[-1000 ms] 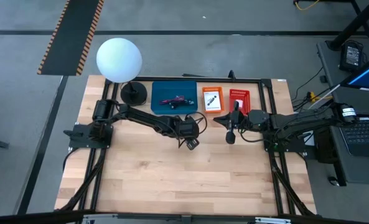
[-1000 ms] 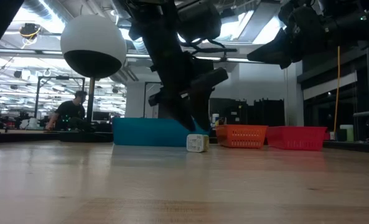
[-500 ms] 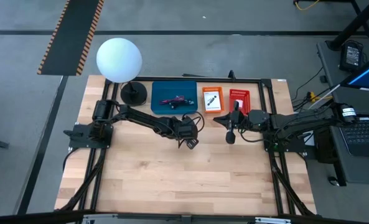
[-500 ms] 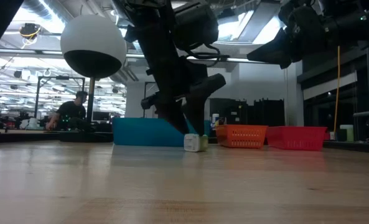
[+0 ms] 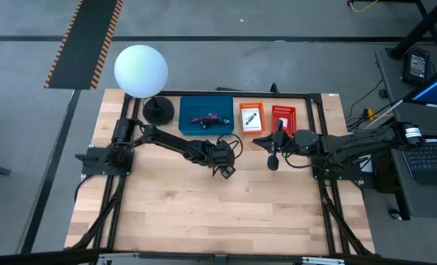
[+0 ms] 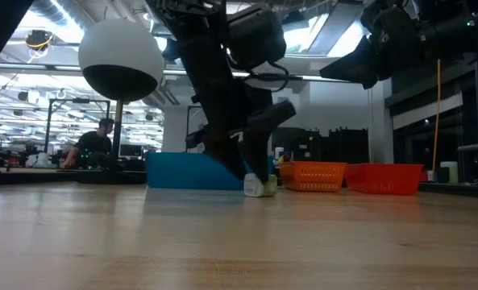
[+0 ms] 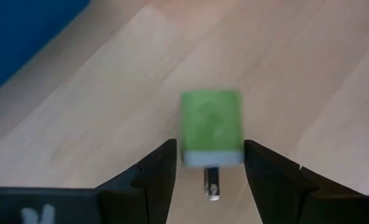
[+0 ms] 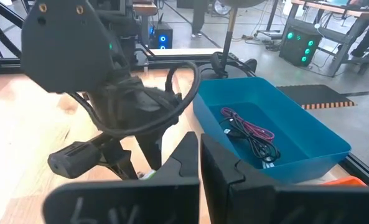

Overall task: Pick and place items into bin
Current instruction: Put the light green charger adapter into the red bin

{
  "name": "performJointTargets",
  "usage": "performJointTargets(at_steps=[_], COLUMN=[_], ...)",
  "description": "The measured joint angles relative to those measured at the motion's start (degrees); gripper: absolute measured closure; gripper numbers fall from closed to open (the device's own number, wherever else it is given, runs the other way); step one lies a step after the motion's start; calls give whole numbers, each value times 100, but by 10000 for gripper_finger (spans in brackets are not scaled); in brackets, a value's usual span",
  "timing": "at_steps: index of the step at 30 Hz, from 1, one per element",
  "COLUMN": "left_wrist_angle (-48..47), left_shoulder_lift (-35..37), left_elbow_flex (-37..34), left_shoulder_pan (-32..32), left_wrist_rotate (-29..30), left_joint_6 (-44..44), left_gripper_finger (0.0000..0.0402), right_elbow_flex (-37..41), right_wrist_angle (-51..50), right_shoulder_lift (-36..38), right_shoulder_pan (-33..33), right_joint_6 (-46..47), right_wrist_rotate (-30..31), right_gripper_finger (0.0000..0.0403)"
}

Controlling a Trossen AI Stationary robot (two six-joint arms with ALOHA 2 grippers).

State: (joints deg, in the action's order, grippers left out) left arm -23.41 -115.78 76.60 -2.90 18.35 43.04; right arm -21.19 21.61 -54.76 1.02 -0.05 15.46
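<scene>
Reaching low over the table [image 5: 203, 213], the left gripper [image 5: 225, 169] stands with its fingers [image 7: 153, 177] spread apart around the green lump [image 7: 211, 129], a green-and-white block lying on the wood between the fingertips, its metal prong pointing back toward the wrist. Farther right, the right gripper [image 5: 273, 160] hangs above the table, fingers closed together, empty.

Green lump [image 7: 211, 123]: small boxy block, green face with a white band at one end and a short metal prong sticking out; lies on the desk between the left end effector [image 7: 209, 163] fingers, just in front of the blue bin [image 5: 207, 115]. Red cord [image 8: 254, 129] and black cable piece [image 8: 257, 147] lie tangled inside the blue bin. White printed cards: one in the orange bin [image 5: 250, 116], one in the red bin [image 5: 282, 118].
</scene>
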Motion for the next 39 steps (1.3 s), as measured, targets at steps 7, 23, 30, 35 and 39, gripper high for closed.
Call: performJointTargets(at_steps=[7, 23, 30, 35, 39], left_wrist_angle=[22, 399, 397, 224, -183], left_shoulder_lift=[-87, -271, -271, -109, 238], left_elbow_flex=[-10, -4, -4, -7, -7], left_shoulder_pan=[0, 0, -7, -11, -13], left_wrist_rotate=[1, 9, -23, -191, -162], left_joint_6=[-80, -971, -1258, -1515, -1702], left_gripper_finger=[223, 255, 257, 257, 257], right_elbow_flex=[0, 0, 0, 0, 0], right_wrist_angle=[2, 37, 33, 16, -13], right_shoulder_lift=[0, 0, 0, 0, 0], right_shoulder_pan=[2, 2, 2, 2, 2], right_joint_6=[2, 2, 2, 2, 1], right_wrist_rotate=[0, -1, -1, 0, -1], right_gripper_finger=[402, 402, 402, 402, 402])
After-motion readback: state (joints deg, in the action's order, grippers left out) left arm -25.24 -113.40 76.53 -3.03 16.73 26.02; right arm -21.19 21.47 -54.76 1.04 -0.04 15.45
